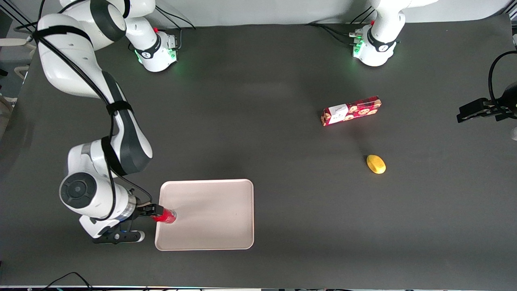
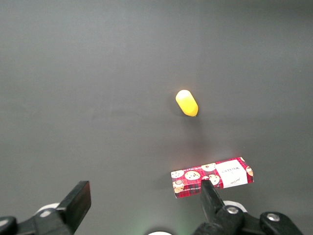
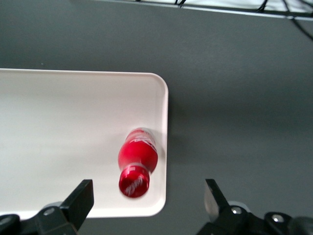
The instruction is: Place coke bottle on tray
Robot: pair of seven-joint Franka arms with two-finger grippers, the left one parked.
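Note:
The coke bottle (image 1: 164,216), small and red with a red cap, stands upright on the cream-white tray (image 1: 214,210), just inside the rim at the working arm's end. In the right wrist view the coke bottle (image 3: 137,164) shows cap-up near the tray (image 3: 68,127) corner. My right gripper (image 1: 142,223) hovers above the bottle and that tray edge. The gripper (image 3: 147,191) is open, its fingers wide apart, with nothing between them and the bottle free below.
A longer red patterned box (image 1: 351,110) and a yellow lemon-like object (image 1: 376,164) lie toward the parked arm's end of the table, well away from the tray. Both also appear in the left wrist view, the box (image 2: 212,176) and the yellow object (image 2: 187,103).

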